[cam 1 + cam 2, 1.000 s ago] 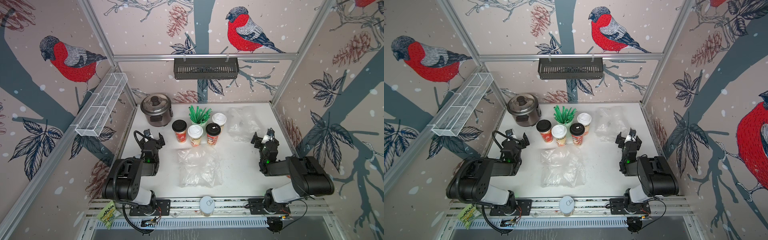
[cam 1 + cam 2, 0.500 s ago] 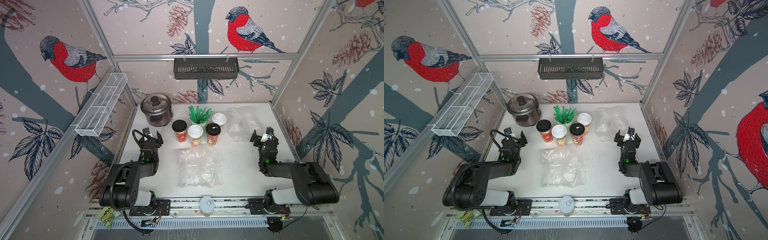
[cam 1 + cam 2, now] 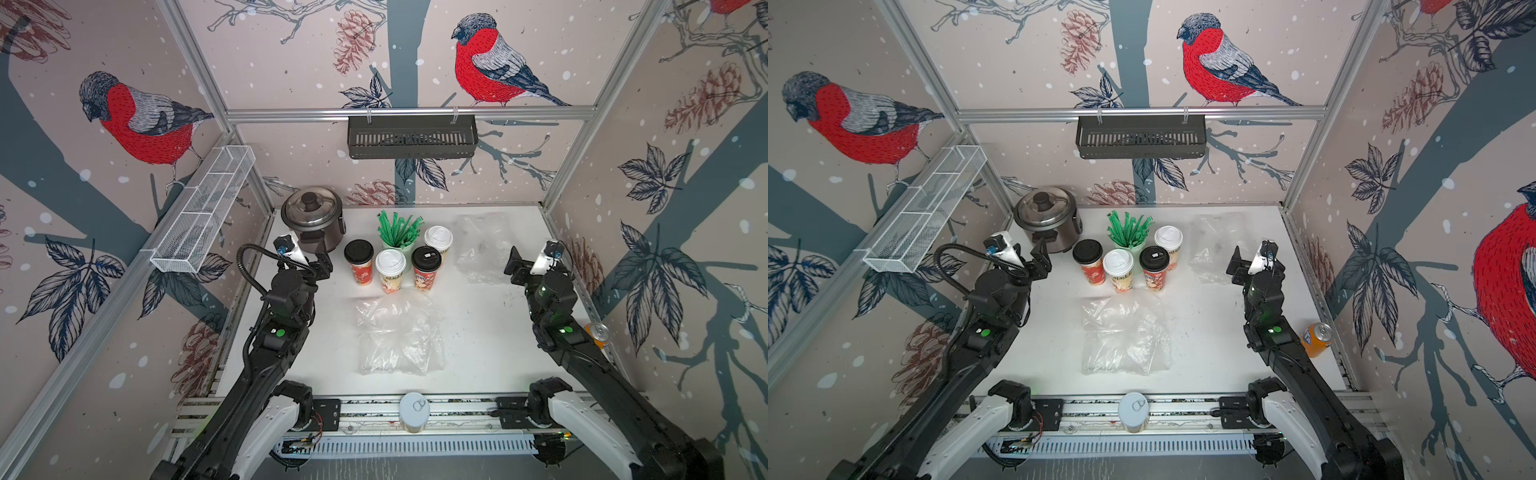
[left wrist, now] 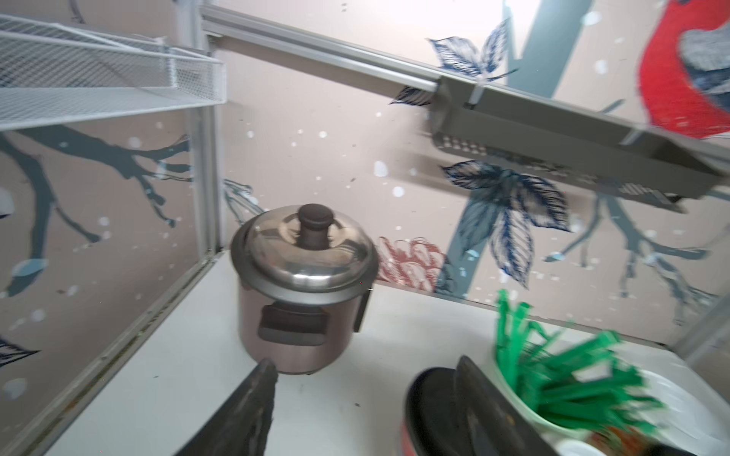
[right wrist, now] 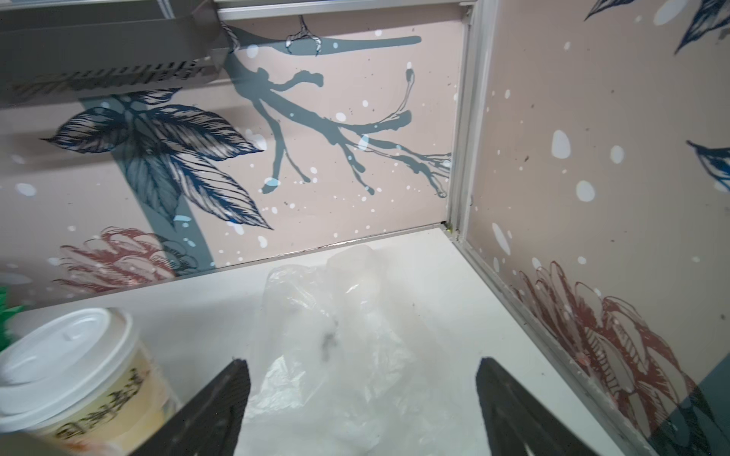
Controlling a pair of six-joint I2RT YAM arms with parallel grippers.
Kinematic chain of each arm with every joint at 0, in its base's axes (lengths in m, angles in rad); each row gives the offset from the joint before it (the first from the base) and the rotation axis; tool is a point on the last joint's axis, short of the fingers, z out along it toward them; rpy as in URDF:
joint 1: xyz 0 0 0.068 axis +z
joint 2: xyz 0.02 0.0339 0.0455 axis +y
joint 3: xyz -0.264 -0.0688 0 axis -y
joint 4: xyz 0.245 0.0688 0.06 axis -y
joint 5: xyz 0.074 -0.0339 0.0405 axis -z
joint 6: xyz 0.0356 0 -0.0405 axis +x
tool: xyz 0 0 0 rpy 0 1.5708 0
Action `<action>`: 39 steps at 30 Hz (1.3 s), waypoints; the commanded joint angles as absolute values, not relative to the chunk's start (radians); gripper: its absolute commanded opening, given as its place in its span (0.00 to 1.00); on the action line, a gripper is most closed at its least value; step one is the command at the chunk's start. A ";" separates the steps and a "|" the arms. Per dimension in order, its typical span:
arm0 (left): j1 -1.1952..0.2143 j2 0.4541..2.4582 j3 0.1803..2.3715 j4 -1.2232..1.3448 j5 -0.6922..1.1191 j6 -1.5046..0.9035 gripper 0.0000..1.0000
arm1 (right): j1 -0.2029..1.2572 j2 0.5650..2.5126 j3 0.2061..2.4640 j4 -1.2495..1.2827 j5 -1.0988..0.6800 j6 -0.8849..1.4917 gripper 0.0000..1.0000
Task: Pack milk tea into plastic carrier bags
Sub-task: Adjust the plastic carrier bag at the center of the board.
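Observation:
Four milk tea cups stand in a cluster at the back middle of the table: a black-lidded one [image 3: 358,262] [image 3: 1088,262], a white-lidded one [image 3: 390,270], a second black-lidded one [image 3: 426,266] and a second white-lidded one [image 3: 438,243] [image 5: 67,355]. One clear plastic carrier bag [image 3: 395,332] [image 3: 1125,336] lies flat in front of them. Another bag [image 3: 478,245] [image 5: 335,335] lies at the back right. My left gripper [image 3: 322,266] [image 4: 365,367] is open beside the leftmost black-lidded cup [image 4: 430,395], holding nothing. My right gripper [image 3: 524,266] [image 5: 362,367] hangs open over the back-right bag's near edge.
A steel rice cooker [image 3: 311,216] [image 4: 304,284] stands at the back left, just beyond my left gripper. A pale green cup of green straws [image 3: 399,235] sits behind the cups. A can [image 3: 414,409] stands on the front rail; an orange can [image 3: 1316,338] by the right wall.
Both arms have risen higher above the table: the left the most, with its jaws narrowing, and the right a little less.

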State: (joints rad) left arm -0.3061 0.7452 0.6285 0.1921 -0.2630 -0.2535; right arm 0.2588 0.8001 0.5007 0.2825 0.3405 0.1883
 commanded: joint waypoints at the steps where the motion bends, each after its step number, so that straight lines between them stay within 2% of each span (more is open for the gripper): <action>1: -0.388 0.696 0.703 -0.105 -0.103 -0.347 0.69 | 0.275 0.776 0.567 0.027 0.232 0.265 0.88; 7: -0.647 0.700 0.797 -0.387 -0.081 -0.501 0.64 | 0.304 0.776 0.660 -0.126 0.163 0.354 0.84; 11: -0.857 0.750 0.808 -0.429 -0.138 -0.616 0.62 | 0.312 0.766 0.686 -0.156 0.132 0.390 0.84; 13: -0.959 0.806 0.821 -0.436 -0.172 -0.669 0.62 | 0.312 0.766 0.697 -0.170 0.126 0.404 0.84; 19: -1.149 1.056 0.888 -0.408 -0.198 -0.757 0.62 | 0.314 0.766 0.716 -0.205 0.114 0.414 0.84; 25: -1.170 1.313 1.027 -0.465 -0.144 -0.797 0.64 | 0.314 0.752 0.726 -0.244 0.124 0.420 0.84; 32: -1.170 1.447 1.112 -0.501 -0.095 -0.824 0.70 | 0.313 0.711 0.721 -0.251 0.150 0.417 0.85; 39: -1.171 1.605 1.181 -0.576 -0.100 -0.868 0.72 | 0.310 0.699 0.710 -0.245 0.153 0.413 0.86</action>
State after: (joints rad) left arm -1.1690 1.5688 1.1572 -0.5102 -0.0856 -0.8257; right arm 0.3111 0.7025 0.7128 -0.2531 0.1398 0.4160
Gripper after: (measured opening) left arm 0.715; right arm 0.860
